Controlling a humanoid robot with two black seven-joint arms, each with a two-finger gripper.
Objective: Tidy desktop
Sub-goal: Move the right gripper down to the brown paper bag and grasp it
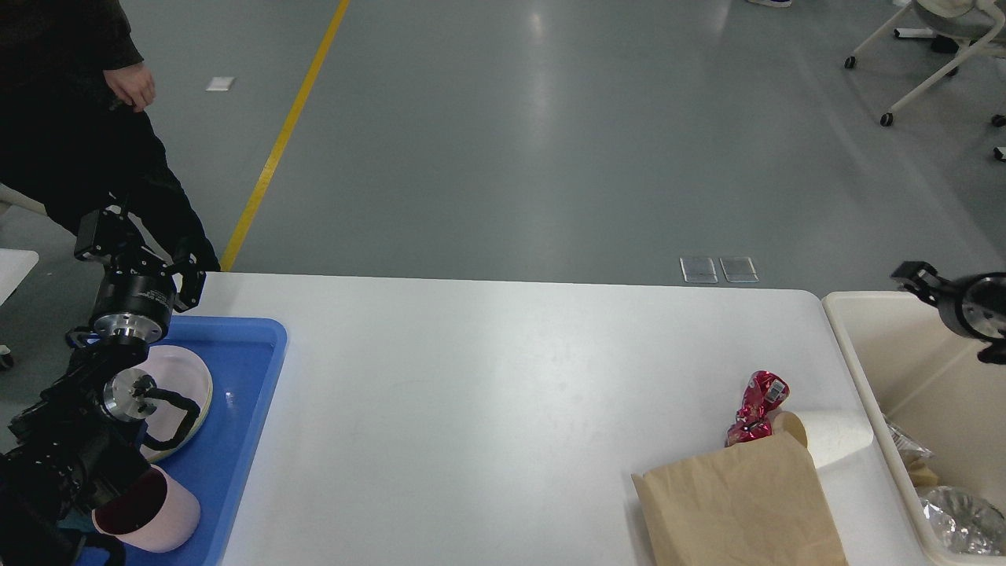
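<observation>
1. The desktop (487,409): a large white rectangular tabletop, smooth and plain, with rounded far corners.
2. It lies flat and fills the lower half of the view, its far edge running against grey floor.
3. Its middle expanse is bare; objects rest only towards its left and right ends.
</observation>
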